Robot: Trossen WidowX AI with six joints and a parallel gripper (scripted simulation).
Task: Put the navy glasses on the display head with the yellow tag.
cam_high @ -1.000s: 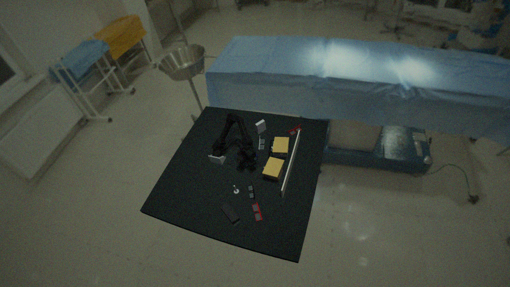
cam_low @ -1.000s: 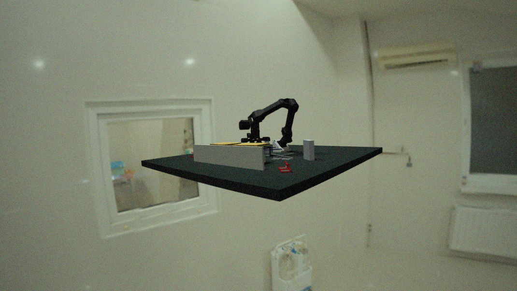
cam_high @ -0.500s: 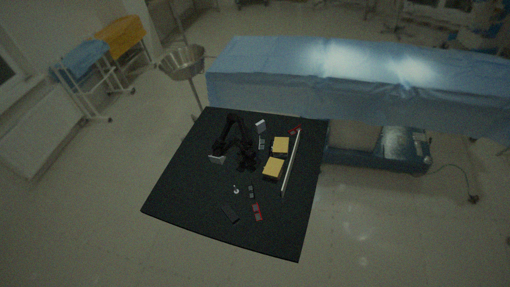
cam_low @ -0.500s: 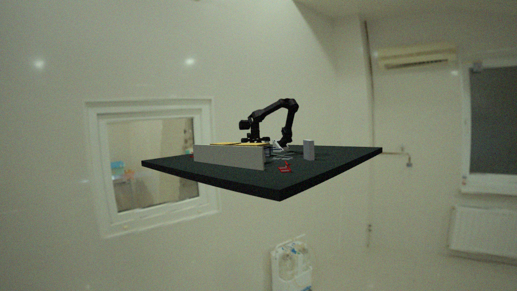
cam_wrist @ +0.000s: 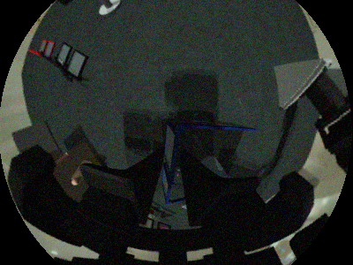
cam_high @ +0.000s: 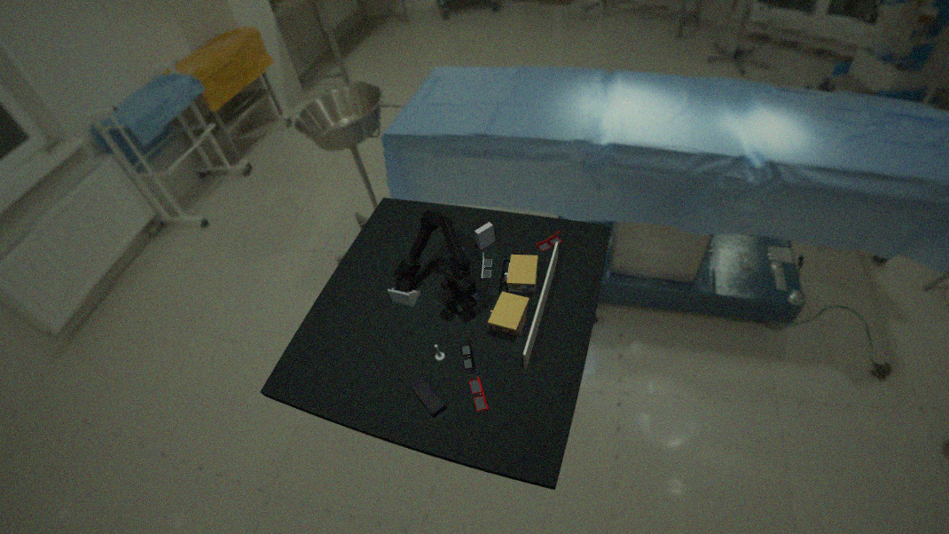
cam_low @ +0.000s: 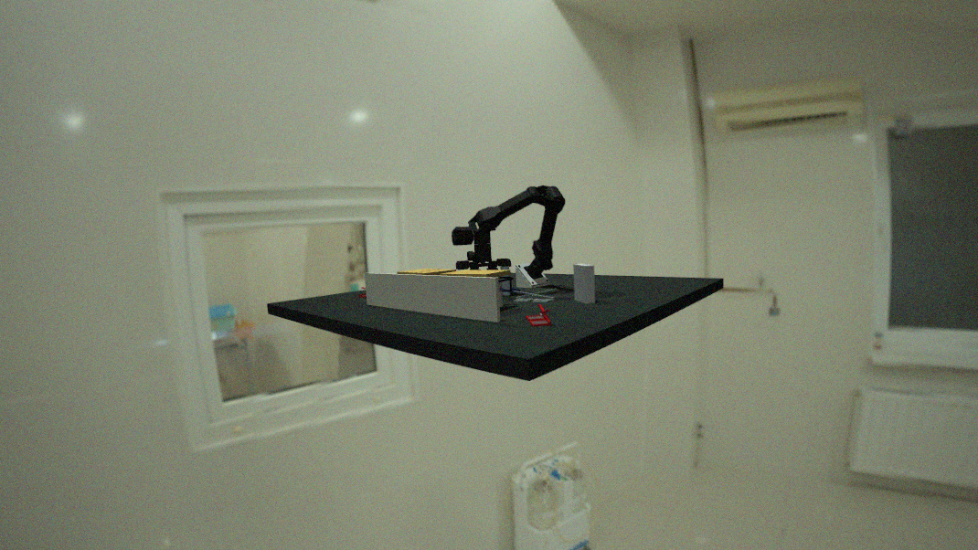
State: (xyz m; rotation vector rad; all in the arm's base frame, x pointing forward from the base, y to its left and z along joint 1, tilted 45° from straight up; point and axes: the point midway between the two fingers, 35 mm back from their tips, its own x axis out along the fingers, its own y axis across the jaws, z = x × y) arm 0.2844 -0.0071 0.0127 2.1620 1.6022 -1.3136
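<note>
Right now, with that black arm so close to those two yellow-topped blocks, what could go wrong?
1. The tool stands partly open beside the thin navy glasses frame, which seems to hang over the dark mat, not on a head: it may drop.
2. The yellow-topped display heads stand close together; the black arm could nudge the wrong one.
</note>
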